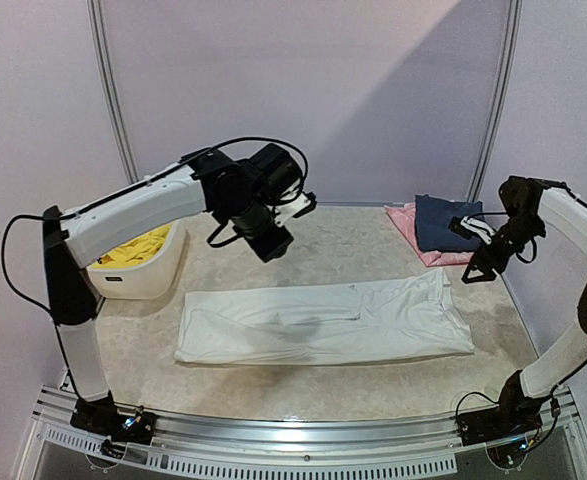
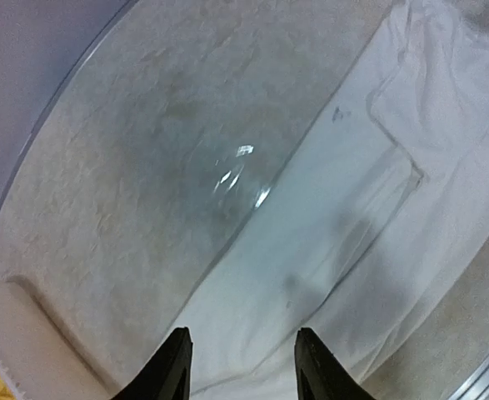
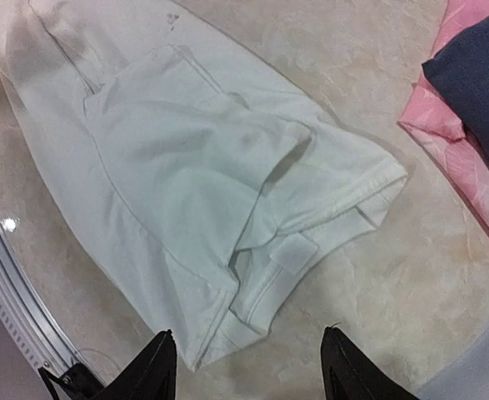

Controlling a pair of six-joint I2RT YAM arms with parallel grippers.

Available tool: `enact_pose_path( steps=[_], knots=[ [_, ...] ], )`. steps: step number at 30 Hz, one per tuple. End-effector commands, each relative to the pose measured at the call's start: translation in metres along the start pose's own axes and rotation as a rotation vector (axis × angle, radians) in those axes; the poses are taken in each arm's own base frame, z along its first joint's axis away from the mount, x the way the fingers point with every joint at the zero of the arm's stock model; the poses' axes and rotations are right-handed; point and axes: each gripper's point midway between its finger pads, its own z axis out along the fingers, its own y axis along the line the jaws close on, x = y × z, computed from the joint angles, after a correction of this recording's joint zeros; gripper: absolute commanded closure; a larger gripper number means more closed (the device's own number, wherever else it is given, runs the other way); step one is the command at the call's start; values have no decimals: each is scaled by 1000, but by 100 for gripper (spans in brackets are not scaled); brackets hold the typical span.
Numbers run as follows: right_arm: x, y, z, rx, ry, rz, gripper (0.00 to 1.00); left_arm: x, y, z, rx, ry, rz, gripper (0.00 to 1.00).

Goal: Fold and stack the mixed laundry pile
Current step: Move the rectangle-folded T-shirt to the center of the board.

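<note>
Closest to the arm bases there's just bare marbled table [image 1: 373, 385]. A bit further in, the white T-shirt [image 1: 323, 322] lies flat across the middle of the table, folded into a long strip running left to right. The sleeve is tucked on top and the right end is a bit bunched up, with a label showing in the right wrist view.

The left gripper [image 2: 242, 337] hangs well above the shirt's left half. Its fingers are apart with nothing between them, so it's open and empty. The right gripper [image 3: 249, 333] hovers over the shirt's right end, and it's the same deal: jaws spread, holding nothing.

Further back on the left is the white basket [image 1: 143, 278], with the yellow shorts [image 1: 133, 250] crumpled inside it and partly hidden behind the left arm. At the far right there's a pink cloth [image 1: 405, 222] lying flat, with a folded navy cloth [image 1: 443, 222] sitting on top of it, close to the shirt's back right corner.
</note>
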Motion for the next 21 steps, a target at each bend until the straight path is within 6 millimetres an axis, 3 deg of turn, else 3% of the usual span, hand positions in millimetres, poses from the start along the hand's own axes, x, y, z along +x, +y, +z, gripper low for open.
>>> enact_pose_path(
  steps=[1, 3, 5, 11, 15, 21],
  knots=[
    [-39, 1, 17, -207, -109, 174, 40, -74, -17, 58, 190, -193, -324, 57],
    [-50, -7, 30, -275, -122, 248, 40, -98, -19, 78, 307, -267, -491, 56],
    [-61, -12, 40, -336, -134, 311, 40, -108, -27, 103, 400, -275, -627, 56],
    [-63, -25, 86, -447, -67, 463, 42, -116, -62, 165, 576, -216, -790, 54],
    [-62, -29, 107, -462, -19, 504, 42, -116, -81, 191, 644, -184, -818, 54],
    [-59, -28, 127, -482, 19, 524, 44, -119, -111, 208, 755, -138, -811, 54]
  ],
)
